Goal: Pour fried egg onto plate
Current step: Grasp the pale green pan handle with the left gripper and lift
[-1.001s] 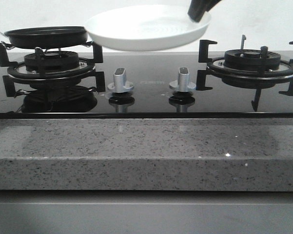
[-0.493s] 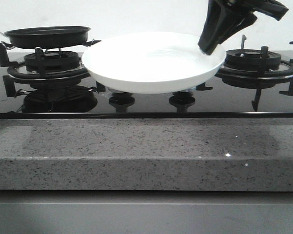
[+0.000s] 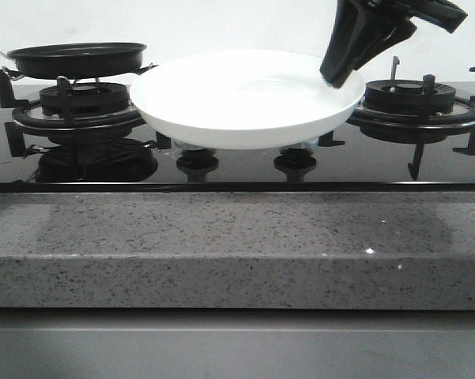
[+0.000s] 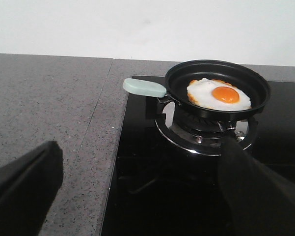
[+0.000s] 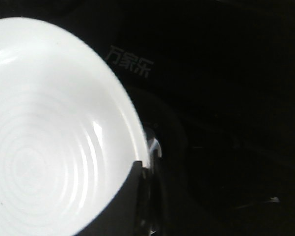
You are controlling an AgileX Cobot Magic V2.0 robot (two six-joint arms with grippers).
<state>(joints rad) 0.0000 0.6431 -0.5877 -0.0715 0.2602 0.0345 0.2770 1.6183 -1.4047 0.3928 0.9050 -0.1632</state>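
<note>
The white plate [image 3: 245, 99] hangs level above the middle of the cooktop, over the knobs. My right gripper [image 3: 336, 75] is shut on its right rim; the right wrist view shows the plate's ringed inside [image 5: 49, 132] with a finger [image 5: 130, 191] over the rim. The black frying pan [image 3: 77, 59] sits on the left burner, just left of the plate. In the left wrist view the fried egg [image 4: 218, 94], white with an orange yolk, lies in the pan [image 4: 257, 87]. My left gripper [image 4: 142, 196] is open and empty, short of the pan's pale green handle [image 4: 145, 87].
The right burner grate [image 3: 411, 99] stands just right of the plate. Two knobs [image 3: 196, 162] are partly hidden under the plate. A grey speckled stone counter [image 3: 221, 237] runs along the front and also lies left of the cooktop [image 4: 49, 113].
The plate, held by my right gripper, came down and toward the front from high at the back; over the last half second it barely moved. The pan stayed put.
</note>
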